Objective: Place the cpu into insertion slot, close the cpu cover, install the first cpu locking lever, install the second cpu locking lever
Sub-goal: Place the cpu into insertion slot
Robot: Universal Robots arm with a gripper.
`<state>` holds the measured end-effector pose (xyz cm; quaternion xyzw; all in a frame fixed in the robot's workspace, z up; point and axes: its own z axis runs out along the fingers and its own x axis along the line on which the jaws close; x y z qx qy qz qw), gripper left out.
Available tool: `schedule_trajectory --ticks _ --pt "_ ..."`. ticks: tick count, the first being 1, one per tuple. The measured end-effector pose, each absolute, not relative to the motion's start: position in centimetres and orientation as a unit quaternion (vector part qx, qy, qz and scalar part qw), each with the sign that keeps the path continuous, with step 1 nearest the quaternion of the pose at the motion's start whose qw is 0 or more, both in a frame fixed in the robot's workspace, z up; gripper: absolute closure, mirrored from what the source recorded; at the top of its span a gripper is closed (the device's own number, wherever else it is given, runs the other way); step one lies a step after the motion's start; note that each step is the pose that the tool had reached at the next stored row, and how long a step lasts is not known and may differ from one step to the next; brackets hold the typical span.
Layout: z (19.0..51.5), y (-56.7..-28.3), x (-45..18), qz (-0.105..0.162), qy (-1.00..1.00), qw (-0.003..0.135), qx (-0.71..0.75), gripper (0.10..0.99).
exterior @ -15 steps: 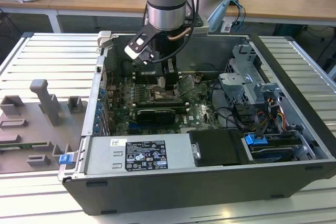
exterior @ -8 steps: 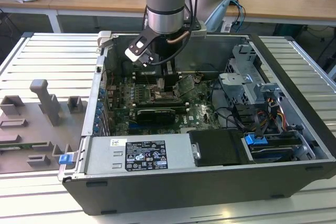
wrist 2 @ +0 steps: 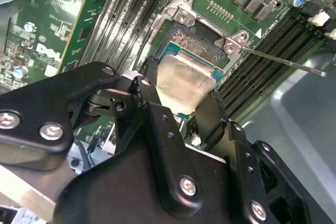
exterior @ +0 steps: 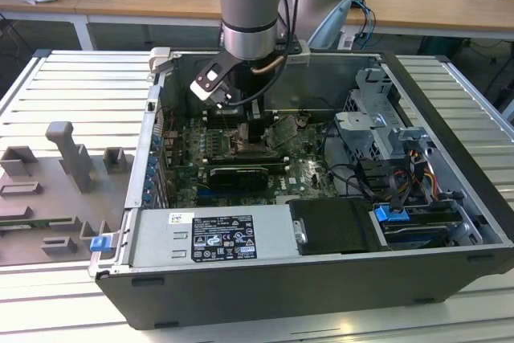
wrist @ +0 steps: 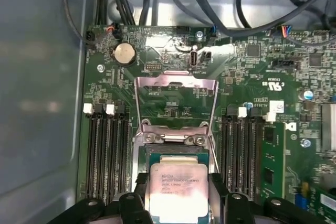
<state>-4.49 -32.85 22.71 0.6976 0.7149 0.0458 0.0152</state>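
Nearest in the second wrist view, the black gripper [wrist 2: 181,95] is pressing its two fingers [wrist 2: 152,85] against opposite edges of the small, flat, square cpu with a pale silvery metal face [wrist 2: 185,80]. The cpu is lying over the near part of the dark square insertion slot with a silvery rim [wrist 2: 199,40]; whether they are touching is unclear. Mostly hidden behind the gripper, the thin silvery cpu cover frame [wrist: 176,82] is standing hinged open. In the exterior view this is happening just above the frame's middle, inside the open black computer case [exterior: 281,299].

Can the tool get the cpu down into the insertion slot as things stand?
Probably yes: the tool grips the cpu close over the insertion slot, the cpu cover stands swung open, and nothing seems to lie between them.
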Motion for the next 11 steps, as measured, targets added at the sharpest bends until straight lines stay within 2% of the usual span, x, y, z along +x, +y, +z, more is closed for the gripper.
schedule_trajectory --ticks 11 --pt "20.8 -32.6 -4.7 0.043 0.706 0.014 0.707 0.553"
